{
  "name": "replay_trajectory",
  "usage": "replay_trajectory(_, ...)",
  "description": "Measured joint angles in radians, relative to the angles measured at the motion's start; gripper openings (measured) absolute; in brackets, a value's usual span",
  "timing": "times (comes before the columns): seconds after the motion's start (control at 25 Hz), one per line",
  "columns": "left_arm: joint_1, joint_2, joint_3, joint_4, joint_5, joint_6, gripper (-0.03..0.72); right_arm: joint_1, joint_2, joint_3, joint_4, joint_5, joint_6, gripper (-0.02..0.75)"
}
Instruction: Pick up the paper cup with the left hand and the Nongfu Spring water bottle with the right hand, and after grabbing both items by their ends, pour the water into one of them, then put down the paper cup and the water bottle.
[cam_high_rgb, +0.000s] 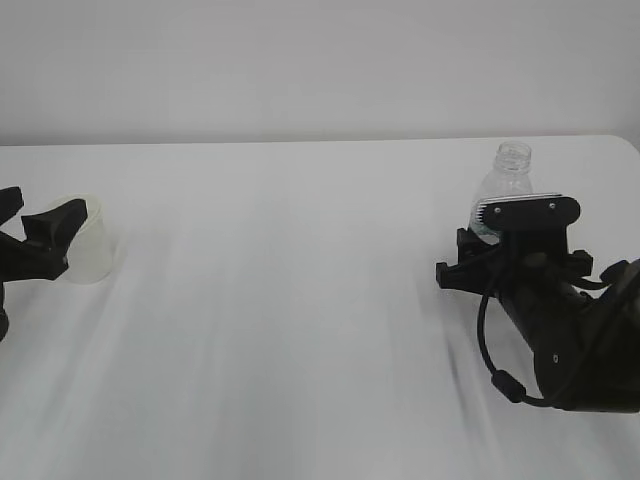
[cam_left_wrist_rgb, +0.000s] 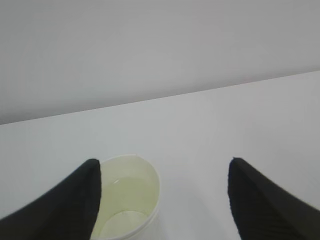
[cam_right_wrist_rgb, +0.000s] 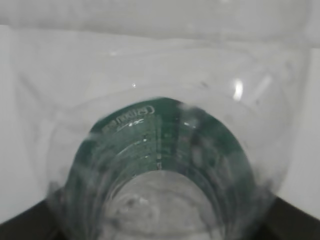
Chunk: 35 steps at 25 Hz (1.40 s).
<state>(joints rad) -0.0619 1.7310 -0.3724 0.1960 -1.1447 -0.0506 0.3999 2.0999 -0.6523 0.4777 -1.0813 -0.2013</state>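
Observation:
The paper cup (cam_high_rgb: 92, 245) stands upright on the table at the far left. It holds a little clear water (cam_left_wrist_rgb: 125, 212) over its cream inside. My left gripper (cam_high_rgb: 62, 222) is open around the cup (cam_left_wrist_rgb: 131, 192), which sits against the left finger (cam_left_wrist_rgb: 75, 200), with a wide gap to the right finger (cam_left_wrist_rgb: 260, 200). At the right, the capless Nongfu Spring water bottle (cam_high_rgb: 511, 175) stands upright. My right gripper (cam_high_rgb: 510, 245) is closed on its lower body. In the right wrist view the bottle (cam_right_wrist_rgb: 160, 150) and its green label fill the frame between the right gripper's (cam_right_wrist_rgb: 160, 222) fingers.
The white table (cam_high_rgb: 300, 320) spreads between the two arms with nothing else on it. Its back edge meets a plain pale wall, and its rounded right corner lies just behind the bottle.

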Motion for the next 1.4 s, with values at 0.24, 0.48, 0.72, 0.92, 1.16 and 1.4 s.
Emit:
replay_trajectory(0.24,0.0,0.0,0.0,0.0,0.0,0.0,0.562,0.0,0.002,0.0,-0.01,0.0,0.002,0.483)
replay_trajectory(0.48,0.0,0.0,0.0,0.0,0.0,0.0,0.557,0.0,0.002,-0.001,-0.008,0.0,0.002,0.605)
replay_trajectory(0.72,0.0,0.0,0.0,0.0,0.0,0.0,0.555,0.0,0.002,-0.002,-0.006,-0.01,0.002,0.618)
replay_trajectory(0.92,0.0,0.0,0.0,-0.002,0.0,0.0,0.555,0.0,0.002,-0.002,-0.006,-0.024,0.002,0.619)
replay_trajectory(1.16,0.0,0.0,0.0,-0.018,0.0,0.0,0.555,0.0,0.002,0.0,-0.006,-0.035,0.002,0.619)
replay_trajectory(1.4,0.0,0.0,0.0,-0.023,0.0,0.0,0.55,0.0,0.002,0.033,-0.01,-0.05,0.006,0.617)
